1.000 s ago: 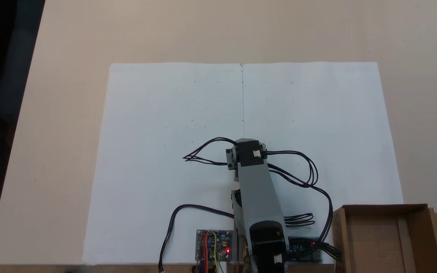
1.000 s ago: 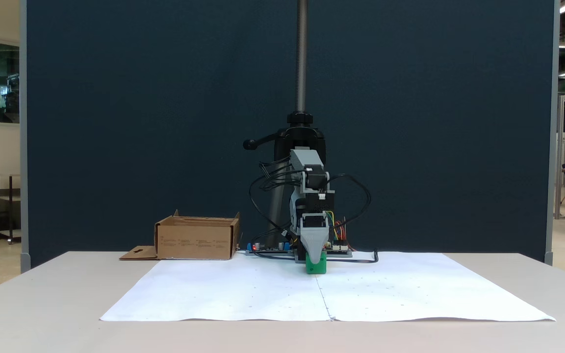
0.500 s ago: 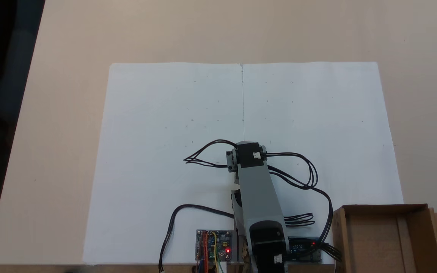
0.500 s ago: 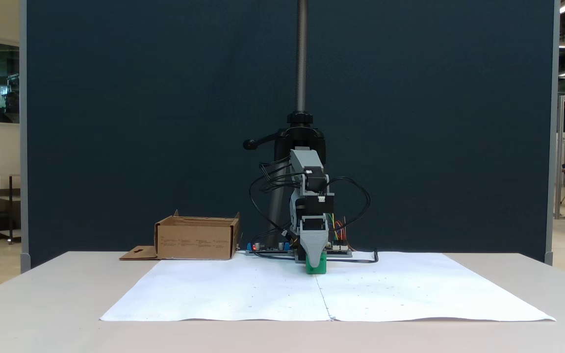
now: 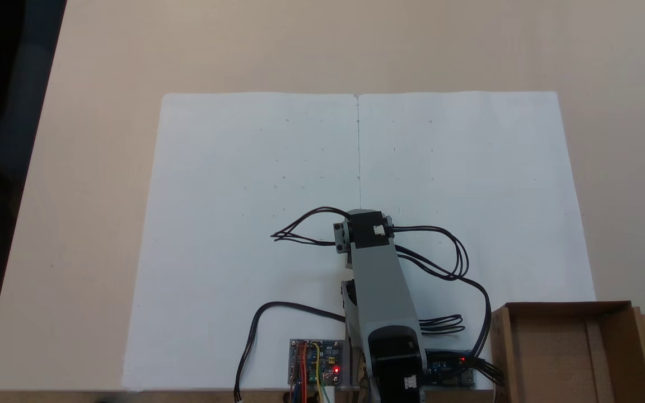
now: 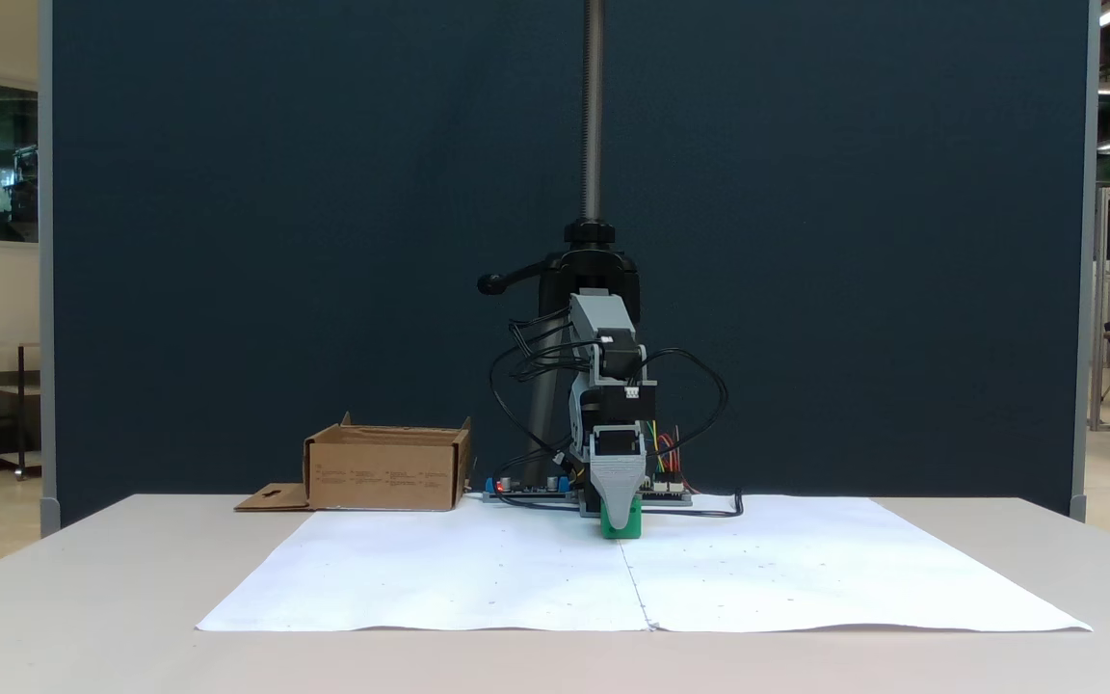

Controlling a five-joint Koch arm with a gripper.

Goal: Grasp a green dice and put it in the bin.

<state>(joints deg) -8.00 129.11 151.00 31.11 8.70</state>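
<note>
We see the green dice as a small bright green cube in the level fixed view, resting on the white paper near the middle fold, directly in front of the robot's base. Its pips are too small to make out. Being a cube, it has no long axis; one flat face looks straight toward this camera.

The gripper points straight down over the dice, its grey front finger covering the upper part of the cube. The two jaws stand one behind the other from here, so we cannot tell whether they are closed on the dice or parted around it. In the fixed view from above, the arm hides both.

The bin is a shallow brown cardboard box, well apart from the dice, to the left in the level view and at the lower right corner in the view from above. Its flap with the hang-hole lies flat beside it.

The surface is a pale beige table with two white sheets laid edge to edge. Black cables loop from the arm. Behind stands a dark blue partition, with a bright hall visible at both sides.
</note>
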